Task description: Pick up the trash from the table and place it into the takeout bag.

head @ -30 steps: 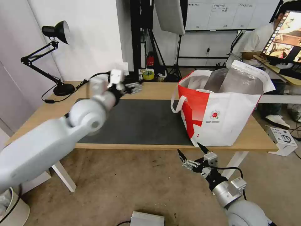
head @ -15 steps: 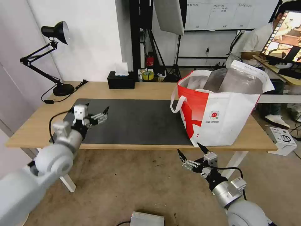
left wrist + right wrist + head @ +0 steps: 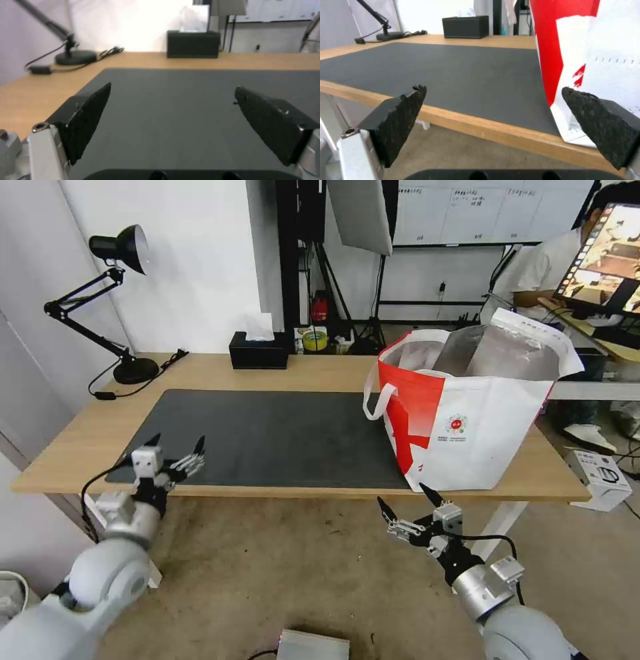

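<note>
The takeout bag [image 3: 480,427], white and red with a foil lining, stands open-topped on the right end of the table [image 3: 320,370]. The trash is out of view; the dark grey mat [image 3: 280,433] lies bare. My left gripper [image 3: 177,441] hovers open at the mat's front left corner, its empty fingers pointing across the mat [image 3: 186,112]. My right gripper [image 3: 402,496] hangs open and empty before the table's front edge, just in front of the bag's lower left corner. In the right wrist view the bag [image 3: 593,50] is close behind the right gripper [image 3: 493,88].
A black tissue box [image 3: 259,355] sits at the back edge of the table. A black desk lamp [image 3: 135,370] with its cable occupies the back left corner. On the floor lie a white box [image 3: 602,473] at the right and a grey unit [image 3: 313,645] near me.
My left arm has drawn back from near the tissue box to the table's front left edge and dropped lower, gripper still open. The right arm has stayed put.
</note>
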You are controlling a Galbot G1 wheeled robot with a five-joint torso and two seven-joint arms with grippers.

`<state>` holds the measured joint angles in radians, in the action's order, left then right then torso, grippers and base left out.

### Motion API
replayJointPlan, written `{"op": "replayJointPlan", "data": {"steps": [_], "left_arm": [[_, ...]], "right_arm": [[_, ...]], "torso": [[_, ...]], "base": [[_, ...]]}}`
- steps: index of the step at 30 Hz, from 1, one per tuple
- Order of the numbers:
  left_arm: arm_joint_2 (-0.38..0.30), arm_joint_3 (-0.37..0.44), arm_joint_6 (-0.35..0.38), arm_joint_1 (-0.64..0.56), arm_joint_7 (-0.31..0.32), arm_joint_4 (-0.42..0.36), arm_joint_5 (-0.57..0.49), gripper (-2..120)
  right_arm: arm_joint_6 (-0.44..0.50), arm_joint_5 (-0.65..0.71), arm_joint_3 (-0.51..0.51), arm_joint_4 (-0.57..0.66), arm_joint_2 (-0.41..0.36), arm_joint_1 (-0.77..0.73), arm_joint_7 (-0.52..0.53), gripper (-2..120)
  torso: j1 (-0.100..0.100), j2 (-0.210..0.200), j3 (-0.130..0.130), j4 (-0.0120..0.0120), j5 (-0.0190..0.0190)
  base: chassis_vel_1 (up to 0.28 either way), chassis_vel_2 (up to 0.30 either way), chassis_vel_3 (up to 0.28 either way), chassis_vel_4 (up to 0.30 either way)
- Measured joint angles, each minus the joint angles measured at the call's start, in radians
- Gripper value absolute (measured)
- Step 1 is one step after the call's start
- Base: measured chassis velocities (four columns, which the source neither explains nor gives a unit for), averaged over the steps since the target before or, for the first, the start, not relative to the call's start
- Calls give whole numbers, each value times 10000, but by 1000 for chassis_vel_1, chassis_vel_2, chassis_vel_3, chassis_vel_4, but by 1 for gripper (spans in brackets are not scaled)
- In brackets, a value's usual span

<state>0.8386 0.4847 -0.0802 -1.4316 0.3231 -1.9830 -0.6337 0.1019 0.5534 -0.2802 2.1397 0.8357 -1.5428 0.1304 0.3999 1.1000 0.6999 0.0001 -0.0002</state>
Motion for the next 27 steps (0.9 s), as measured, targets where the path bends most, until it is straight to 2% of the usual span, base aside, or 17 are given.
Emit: {"op": "replayJointPlan", "data": {"steps": [4, 9, 27], "left_arm": [[496, 357, -310, -645, -293, 40, 243, 100], [783, 572, -551, -1110, -580, 58, 391, 100], [1020, 665, -648, -1415, -731, 83, 536, 100]], "right_arm": [[0, 0, 0, 0, 0, 0, 0, 100], [0, 0, 0, 0, 0, 0, 0, 100], [0, 0, 0, 0, 0, 0, 0, 100]], "torso": [[0, 0, 0, 1, 0], [0, 0, 0, -1, 3], [1, 0, 1, -1, 2]], "base": [[0, 0, 0, 0], [0, 0, 0, 0], [0, 0, 0, 0]]}}
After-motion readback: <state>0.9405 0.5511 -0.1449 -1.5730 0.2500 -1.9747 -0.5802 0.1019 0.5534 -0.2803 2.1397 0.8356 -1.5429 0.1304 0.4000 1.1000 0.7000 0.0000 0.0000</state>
